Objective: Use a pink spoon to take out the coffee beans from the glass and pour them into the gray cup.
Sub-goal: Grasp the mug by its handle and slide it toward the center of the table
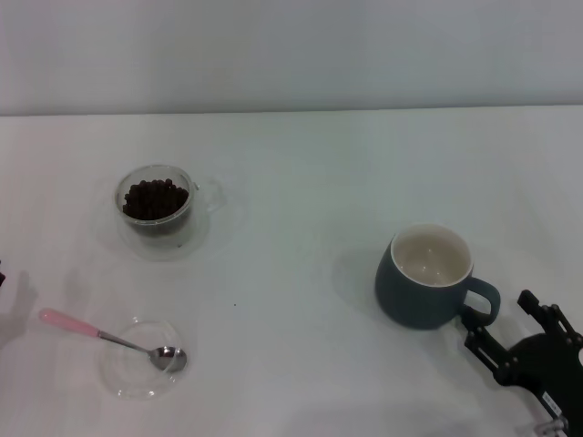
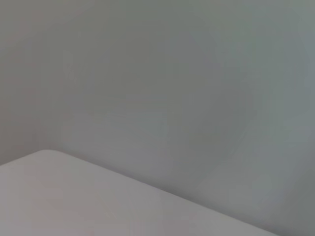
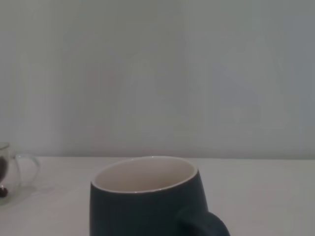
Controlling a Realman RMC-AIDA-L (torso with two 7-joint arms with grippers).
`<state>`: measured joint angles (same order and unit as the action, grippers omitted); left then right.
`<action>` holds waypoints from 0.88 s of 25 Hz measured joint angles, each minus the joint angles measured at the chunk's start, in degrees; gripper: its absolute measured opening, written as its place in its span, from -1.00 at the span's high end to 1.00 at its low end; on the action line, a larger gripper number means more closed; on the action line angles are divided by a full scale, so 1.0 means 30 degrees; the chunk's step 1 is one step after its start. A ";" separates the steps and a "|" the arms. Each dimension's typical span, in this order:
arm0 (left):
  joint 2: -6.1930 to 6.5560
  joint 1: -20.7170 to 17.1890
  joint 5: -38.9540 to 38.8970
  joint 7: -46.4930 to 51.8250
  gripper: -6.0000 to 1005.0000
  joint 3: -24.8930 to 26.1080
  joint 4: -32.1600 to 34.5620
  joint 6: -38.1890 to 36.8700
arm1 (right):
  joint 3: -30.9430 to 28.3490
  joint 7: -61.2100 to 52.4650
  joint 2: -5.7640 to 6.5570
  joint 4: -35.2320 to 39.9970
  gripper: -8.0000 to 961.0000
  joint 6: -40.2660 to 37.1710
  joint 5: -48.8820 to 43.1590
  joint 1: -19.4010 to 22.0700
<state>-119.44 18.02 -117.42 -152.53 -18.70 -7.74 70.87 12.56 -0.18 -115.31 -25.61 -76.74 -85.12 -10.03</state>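
The left gripper is out of sight past the table's left edge, so I cannot tell how its fingers stand. The pink spoon (image 1: 107, 338) lies nearest that side — handle pointing left and slightly away, bowl resting on a clear saucer (image 1: 137, 371). Behind it stands the glass (image 1: 158, 208) of coffee beans (image 1: 154, 199). Far right, the gray cup (image 1: 430, 276) (apparently empty) sits just beside the right gripper (image 1: 510, 339), whose fingers appear apart.
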 joint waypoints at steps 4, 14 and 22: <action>0.0000 -0.0001 0.0000 0.0005 -0.74 0.0010 0.0006 -0.0006 | -0.0512 -0.0010 -0.0002 0.0106 -0.83 0.0501 0.0167 -0.0294; -0.0001 0.0146 0.0033 0.0014 -0.74 -0.0104 0.0001 -0.0022 | -0.2254 -0.0024 0.0030 0.0424 -0.82 0.1353 0.0069 -0.0461; -0.0022 0.0194 0.0033 0.0013 -0.74 -0.0095 -0.0023 -0.0021 | -0.2768 -0.0029 0.0031 0.0577 -0.60 0.1540 -0.0021 -0.0925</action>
<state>-119.51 18.60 -117.32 -152.49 -18.98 -7.80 70.80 4.25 -0.27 -115.22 -23.88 -72.12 -85.18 -12.81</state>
